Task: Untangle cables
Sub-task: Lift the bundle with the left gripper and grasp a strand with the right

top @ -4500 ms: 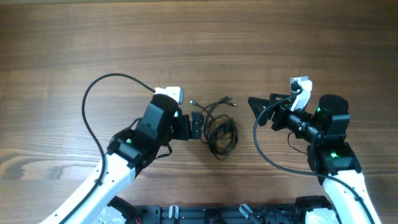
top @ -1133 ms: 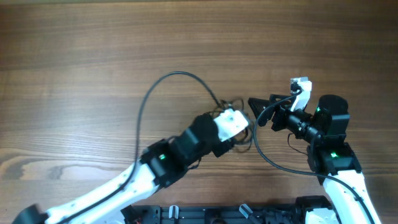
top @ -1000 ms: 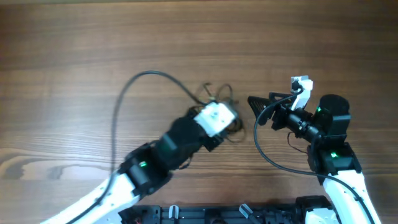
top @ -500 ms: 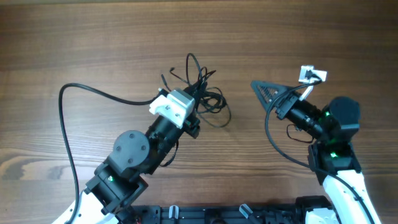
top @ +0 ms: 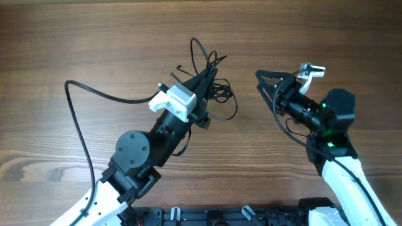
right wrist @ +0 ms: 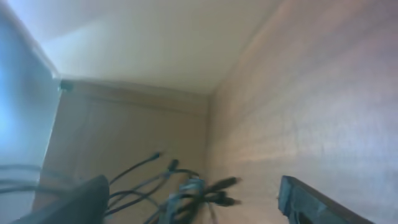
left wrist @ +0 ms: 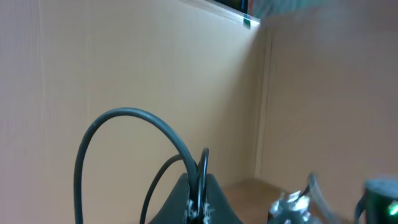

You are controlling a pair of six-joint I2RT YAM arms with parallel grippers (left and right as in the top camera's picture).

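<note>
The cables are a bunch of thin black wires, lifted off the wood, with loops sticking up toward the far side. My left gripper is shut on the bunch. In the left wrist view its fingers pinch two strands that arc up and to the left. My right gripper hovers to the right of the tangle, apart from it, and is open. In the right wrist view the dark fingers stand far apart, with the blurred cables and their plug ends showing beyond the gap.
The wooden table fills the overhead view. A thicker black cord loops left from the left arm's white wrist unit. Another thick cord curls under the right arm. A black rail runs along the near edge.
The left gripper swept over the tangle, closed on it and carried it up toward the far side, slightly right in the last half second. The right gripper has tilted toward the tangle.
</note>
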